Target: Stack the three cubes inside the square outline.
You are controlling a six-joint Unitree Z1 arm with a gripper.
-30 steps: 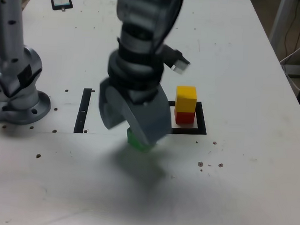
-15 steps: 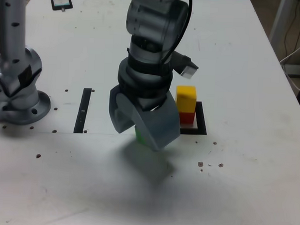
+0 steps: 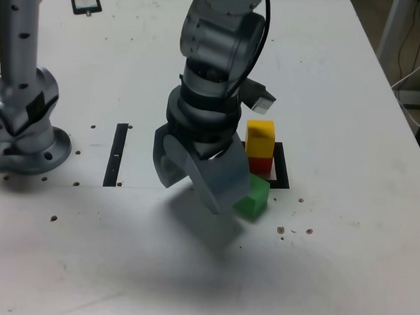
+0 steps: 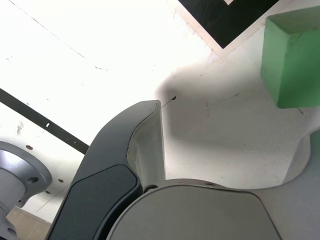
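Having shifted toward the exterior view's right since a second ago, now hanging beside the stack: the hand (image 3: pixel 208 173), with the green cube (image 3: pixel 252 198) no longer hidden beneath it but lying on the white counter (image 3: pixel 351 122) just outside the near corner of the square outline (image 3: pixel 282 169). Counting three cubes, one of each colour: yellow cube (image 3: pixel 260 138) sitting squarely on red cube (image 3: pixel 260 164) inside the outline, green one alone on the counter, turned strongly askew to the frame's edges, no long axis to speak of. Counting one outline and one thin black strip (image 3: pixel 116 155) well off toward the exterior view's left. Standing spread wide, gripping nothing, the hand; green cube lying clear of both jaws in the wrist view.
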